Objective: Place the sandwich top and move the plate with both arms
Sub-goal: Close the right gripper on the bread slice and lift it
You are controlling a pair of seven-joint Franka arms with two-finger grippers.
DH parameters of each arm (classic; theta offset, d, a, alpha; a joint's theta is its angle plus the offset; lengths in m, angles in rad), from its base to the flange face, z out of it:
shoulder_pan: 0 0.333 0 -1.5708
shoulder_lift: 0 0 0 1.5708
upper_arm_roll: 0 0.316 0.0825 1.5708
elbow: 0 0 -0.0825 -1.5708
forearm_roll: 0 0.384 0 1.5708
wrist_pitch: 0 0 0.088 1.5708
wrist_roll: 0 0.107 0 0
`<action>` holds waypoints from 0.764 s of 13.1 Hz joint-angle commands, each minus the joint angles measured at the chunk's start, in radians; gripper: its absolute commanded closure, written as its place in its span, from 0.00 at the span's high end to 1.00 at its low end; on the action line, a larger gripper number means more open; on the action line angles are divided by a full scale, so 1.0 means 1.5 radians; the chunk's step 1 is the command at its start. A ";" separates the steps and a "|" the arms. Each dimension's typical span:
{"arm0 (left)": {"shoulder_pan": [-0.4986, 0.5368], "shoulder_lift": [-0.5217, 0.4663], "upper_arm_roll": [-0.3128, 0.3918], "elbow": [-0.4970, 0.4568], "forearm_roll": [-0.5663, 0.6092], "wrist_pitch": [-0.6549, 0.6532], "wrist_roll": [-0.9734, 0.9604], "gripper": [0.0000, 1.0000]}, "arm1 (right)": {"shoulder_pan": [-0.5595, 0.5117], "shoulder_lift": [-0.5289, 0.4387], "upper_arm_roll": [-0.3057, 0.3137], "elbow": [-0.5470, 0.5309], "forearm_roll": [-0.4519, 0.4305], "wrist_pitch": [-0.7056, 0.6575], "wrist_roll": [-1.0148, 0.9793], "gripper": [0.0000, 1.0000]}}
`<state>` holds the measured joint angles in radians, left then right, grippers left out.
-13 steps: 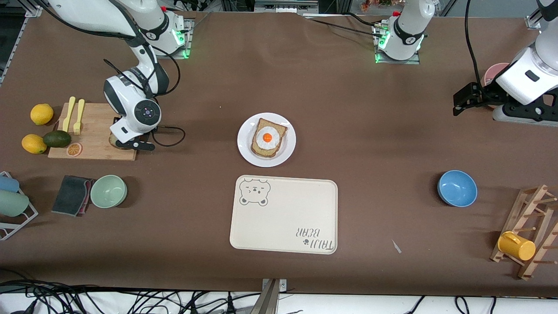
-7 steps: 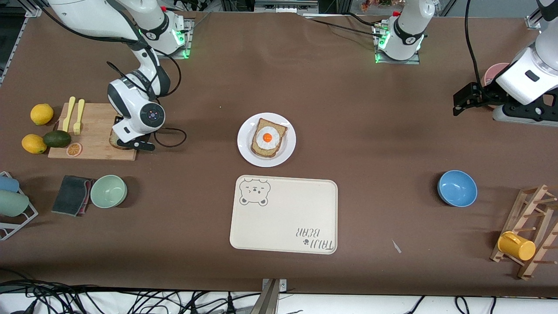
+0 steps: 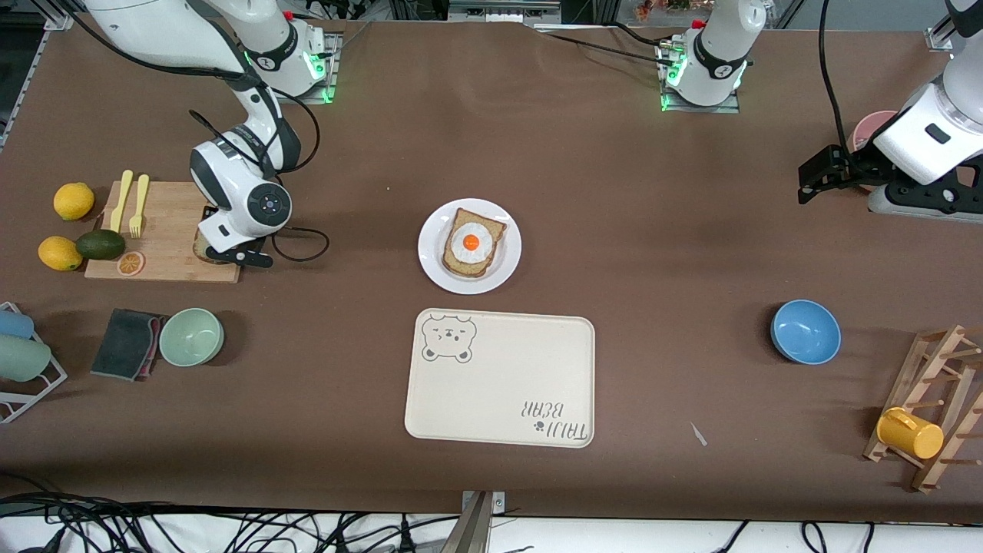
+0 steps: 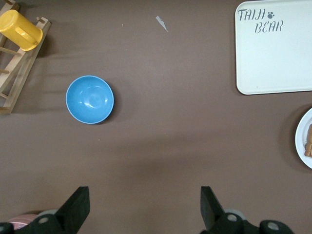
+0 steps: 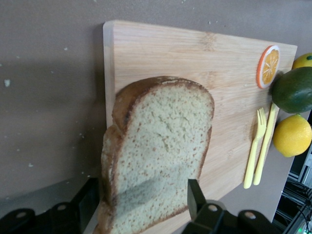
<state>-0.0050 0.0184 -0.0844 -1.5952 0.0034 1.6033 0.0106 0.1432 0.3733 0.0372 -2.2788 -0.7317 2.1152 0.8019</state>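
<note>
Near the front camera lies the cream tray [image 3: 499,379]. Just past it sits the plate [image 3: 469,246], with egg bread [image 3: 473,243] on it. Over the wooden board [image 3: 165,233], the right gripper [image 5: 141,204] is open by the sandwich top [image 5: 156,156]. The left gripper [image 4: 141,207] waits, fingers spread wide, over bare table at its own end.

we see the left gripper [image 4: 145,209] with its two dark fingers [image 4: 77,207] spread wide apart over bare brown table [image 4: 161,146]. a blue bowl [image 4: 89,99] sits on the table, near a wooden rack [image 4: 14,73] carrying a yellow cup [image 4: 19,30]. a cream tray [image 4: 275,53] printed "taiji bear" lies well apart from the bowl. just beside the tray, a sliver of the white plate [image 4: 302,141] shows at the frame edge, with a bit of brown bread [image 4: 309,146] on it.
</note>
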 commanded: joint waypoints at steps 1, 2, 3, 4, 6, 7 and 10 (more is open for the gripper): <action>-0.002 0.007 -0.003 0.020 0.020 -0.017 -0.006 1.00 | 0.000 0.023 0.003 0.004 -0.011 0.004 0.016 0.74; -0.002 0.007 -0.003 0.020 0.020 -0.017 -0.006 1.00 | 0.000 0.023 0.003 0.004 -0.011 0.004 0.016 0.73; -0.002 0.007 -0.003 0.020 0.021 -0.017 -0.006 1.00 | 0.000 0.023 0.002 0.004 -0.011 0.004 0.016 0.71; -0.002 0.007 -0.008 0.020 0.021 -0.017 -0.006 1.00 | 0.000 0.023 0.003 0.004 -0.011 0.004 0.014 0.64; -0.002 0.007 -0.008 0.020 0.021 -0.017 -0.006 1.00 | 0.000 0.020 0.003 0.005 -0.009 0.002 0.007 0.37; -0.002 0.007 -0.008 0.020 0.022 -0.017 -0.006 1.00 | 0.000 0.017 0.003 0.005 -0.003 -0.001 0.006 0.23; -0.002 0.007 -0.008 0.020 0.021 -0.017 -0.006 1.00 | 0.001 0.010 0.004 0.011 0.011 -0.004 0.005 0.00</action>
<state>-0.0052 0.0185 -0.0917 -1.5952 0.0034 1.6031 0.0106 0.1448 0.4028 0.0420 -2.2743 -0.7260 2.1229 0.8075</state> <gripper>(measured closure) 0.000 0.692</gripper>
